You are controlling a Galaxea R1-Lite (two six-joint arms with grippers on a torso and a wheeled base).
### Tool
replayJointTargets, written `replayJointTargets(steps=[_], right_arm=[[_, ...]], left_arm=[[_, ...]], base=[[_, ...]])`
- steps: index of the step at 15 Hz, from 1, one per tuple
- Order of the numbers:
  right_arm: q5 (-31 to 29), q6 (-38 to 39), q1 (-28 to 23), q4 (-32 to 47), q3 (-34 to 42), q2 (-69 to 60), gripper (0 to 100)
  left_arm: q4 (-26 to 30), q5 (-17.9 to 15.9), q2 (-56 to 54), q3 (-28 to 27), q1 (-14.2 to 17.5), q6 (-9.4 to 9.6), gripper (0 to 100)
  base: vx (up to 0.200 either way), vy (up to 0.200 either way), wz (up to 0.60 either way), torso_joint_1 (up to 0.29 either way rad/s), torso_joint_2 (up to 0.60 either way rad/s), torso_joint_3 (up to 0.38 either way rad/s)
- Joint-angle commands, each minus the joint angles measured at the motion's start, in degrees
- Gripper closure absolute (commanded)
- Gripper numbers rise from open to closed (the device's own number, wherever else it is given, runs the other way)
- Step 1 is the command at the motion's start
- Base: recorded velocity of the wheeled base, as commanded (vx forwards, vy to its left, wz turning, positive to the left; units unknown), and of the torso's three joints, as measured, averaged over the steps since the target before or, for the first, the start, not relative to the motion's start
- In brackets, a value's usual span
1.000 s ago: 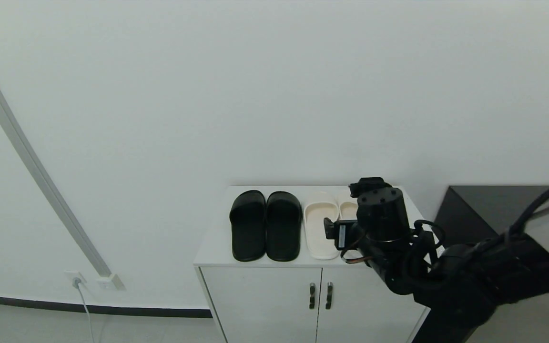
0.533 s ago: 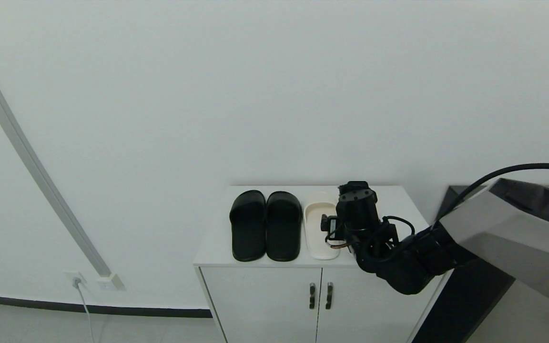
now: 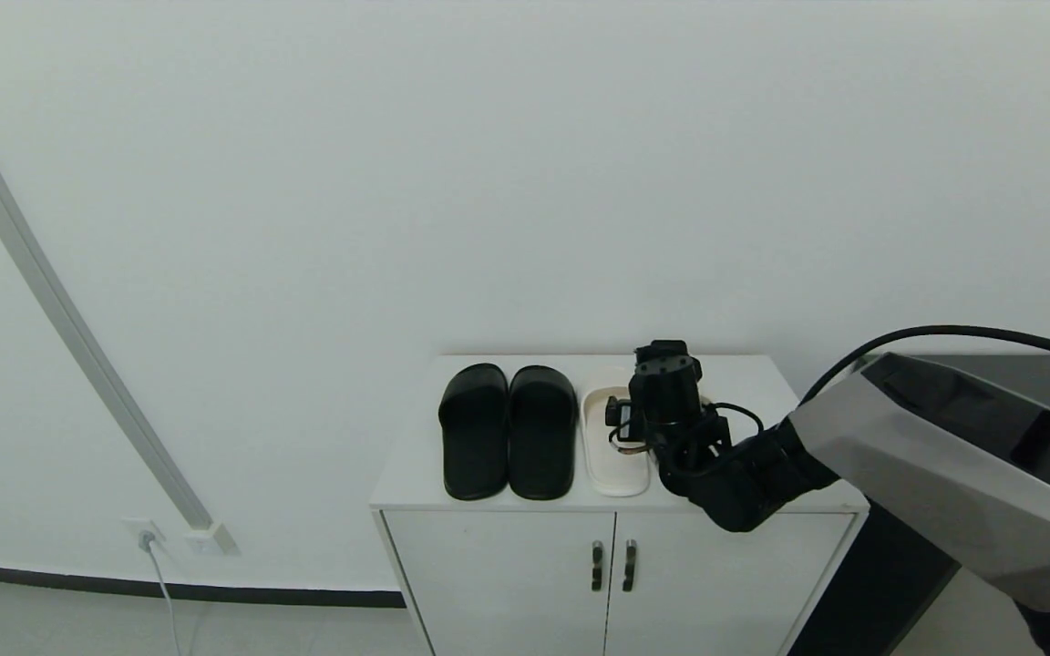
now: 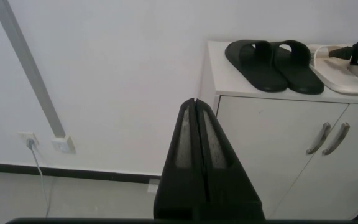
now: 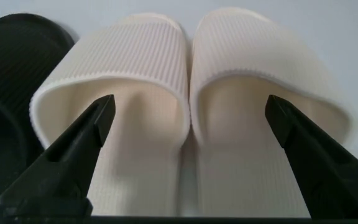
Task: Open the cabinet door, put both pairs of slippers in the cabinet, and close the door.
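Right gripper (image 5: 189,106) spread wide and empty, white slippers (image 5: 154,68) dead ahead between its fingers, lengthwise, toes pointing away.

Head: high, facing cabinet (image 3: 498,583); left wrist: low, farther back; right wrist: close on cream slippers (image 5: 148,81).

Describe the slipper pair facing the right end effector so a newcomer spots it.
Find the white cabinet against the wall. Two slipper pairs sit on top; this is the right-hand pair. It is the cream slippers, pale against the black slippers beside them.
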Motion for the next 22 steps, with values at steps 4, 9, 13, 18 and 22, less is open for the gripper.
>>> replayJointTargets(steps=[4, 9, 13, 18, 22], right_arm=[[0.0, -0.3, -0.7, 0.9, -3.9, 3.4, 100], [0.0, -0.5, -0.9, 1.0, -4.5, 3.9, 100], [-0.4, -0.4, -1.0, 0.7, -3.9, 2.8, 100], [5.6, -3.3, -0.6, -1.1, 14.0, -17.3, 100], [13.3, -7.9, 1.0, -9.4, 31.9, -29.8, 100]], left_arm=[[0.0, 0.0, 0.0, 0.0, 0.0, -0.04, 100], [0.0, 0.0, 0.0, 0.0, 0.0, -0.04, 100], [0.0, 0.0, 0.0, 0.0, 0.0, -0.04, 100], [0.0, 0.2, 0.0, 0.0, 0.0, -0.04, 100], [0.0, 0.2, 0.0, 0.0, 0.0, 0.05, 100]], base=[[0.000, 0.000, 0.00, 0.000, 0.00, 0.000], [0.000, 0.000, 0.00, 0.000, 0.00, 0.000], [0.000, 0.000, 0.00, 0.000, 0.00, 0.000], [0.000, 0.000, 0.00, 0.000, 0.00, 0.000], [0.000, 0.000, 0.00, 0.000, 0.00, 0.000]])
